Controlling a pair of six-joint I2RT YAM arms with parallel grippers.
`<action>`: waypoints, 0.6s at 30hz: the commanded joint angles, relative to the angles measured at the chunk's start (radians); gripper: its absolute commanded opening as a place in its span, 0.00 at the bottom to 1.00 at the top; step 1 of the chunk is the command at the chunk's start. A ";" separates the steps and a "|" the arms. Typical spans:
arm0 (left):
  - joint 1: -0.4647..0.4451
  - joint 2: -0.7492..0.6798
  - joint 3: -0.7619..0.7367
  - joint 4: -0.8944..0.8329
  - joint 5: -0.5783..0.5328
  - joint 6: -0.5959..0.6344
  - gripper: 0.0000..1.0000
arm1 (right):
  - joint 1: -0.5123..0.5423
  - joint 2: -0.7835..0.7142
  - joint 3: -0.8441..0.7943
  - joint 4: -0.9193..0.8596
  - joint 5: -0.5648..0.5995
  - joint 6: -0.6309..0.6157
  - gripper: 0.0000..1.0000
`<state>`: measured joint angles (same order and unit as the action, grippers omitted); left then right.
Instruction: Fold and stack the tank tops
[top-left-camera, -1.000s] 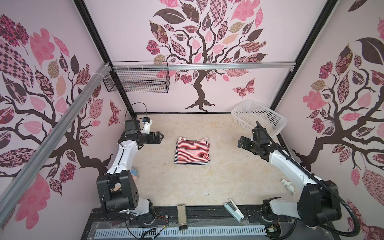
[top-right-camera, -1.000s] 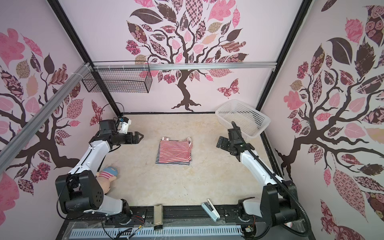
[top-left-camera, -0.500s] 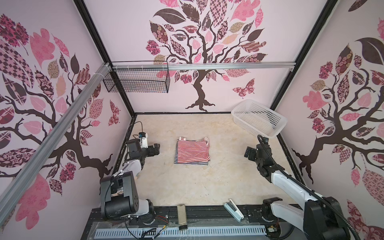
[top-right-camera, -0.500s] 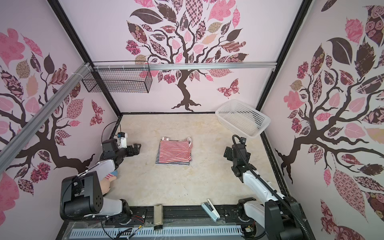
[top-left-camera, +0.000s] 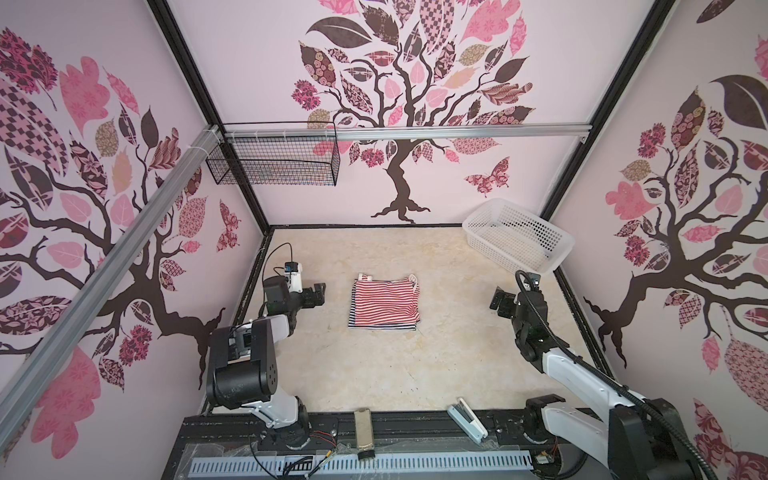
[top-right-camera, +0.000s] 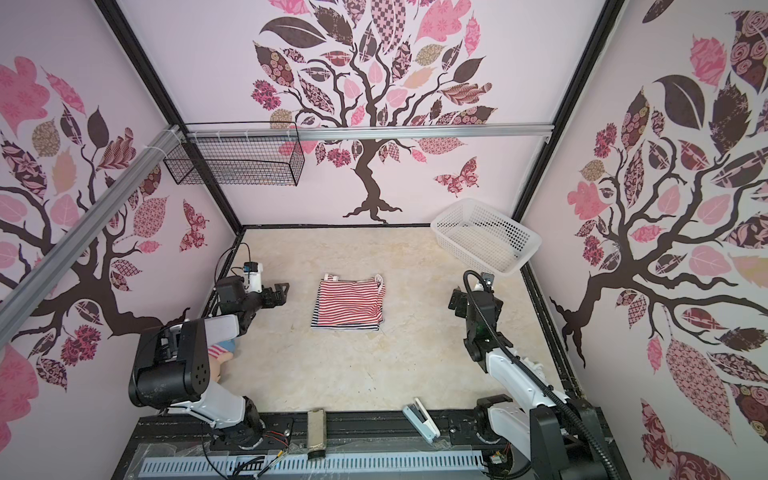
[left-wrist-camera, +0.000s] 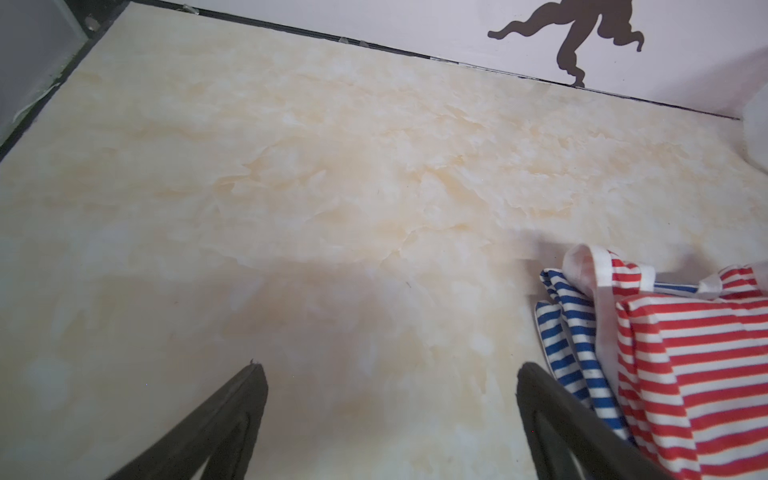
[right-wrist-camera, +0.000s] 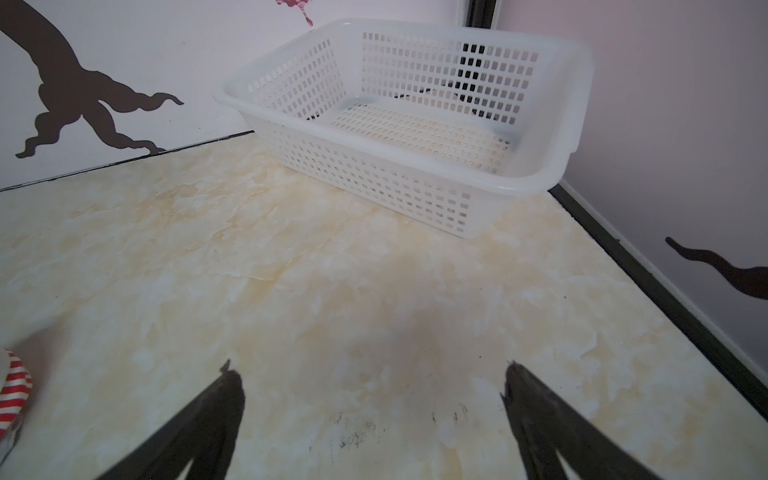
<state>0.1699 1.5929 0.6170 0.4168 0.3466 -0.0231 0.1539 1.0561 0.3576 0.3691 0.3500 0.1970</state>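
Note:
Two folded tank tops lie stacked mid-table in both top views. The red-and-white tank top (top-left-camera: 384, 305) (top-right-camera: 349, 305) is on top, and the navy-and-white tank top (top-left-camera: 352, 312) (top-right-camera: 317, 311) peeks out along the left and near edges. My left gripper (top-left-camera: 321, 294) (top-right-camera: 284, 293) is open and empty, a short way left of the stack. In the left wrist view its jaws (left-wrist-camera: 390, 370) stand wide over bare table, with the red top (left-wrist-camera: 685, 374) and the navy top (left-wrist-camera: 565, 332) beside one finger. My right gripper (top-left-camera: 496, 301) (top-right-camera: 455, 303) (right-wrist-camera: 370, 372) is open and empty, well right of the stack.
A white plastic basket (top-left-camera: 519, 249) (top-right-camera: 486, 249) (right-wrist-camera: 374, 178) sits tilted in the far right corner. A black wire basket (top-left-camera: 274, 160) hangs on the back wall. A plush doll (top-right-camera: 220, 357) lies under the left arm. A white stapler-like object (top-left-camera: 467, 419) rests on the front rail.
Both arms have folded back toward their bases, and the grippers have drawn slightly away from the stack, still open. The stacked tops have not moved.

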 joint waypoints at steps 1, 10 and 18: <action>-0.062 -0.003 0.031 0.013 -0.062 0.042 0.98 | -0.004 0.022 -0.028 0.106 0.018 -0.044 1.00; -0.095 -0.088 -0.276 0.487 -0.159 0.046 0.98 | -0.005 0.128 -0.067 0.310 -0.001 -0.126 1.00; -0.106 -0.046 -0.280 0.523 -0.159 0.058 0.98 | -0.031 0.270 -0.068 0.484 -0.064 -0.175 1.00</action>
<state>0.0715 1.5505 0.3515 0.8783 0.2012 0.0235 0.1413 1.3045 0.2684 0.7456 0.3225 0.0475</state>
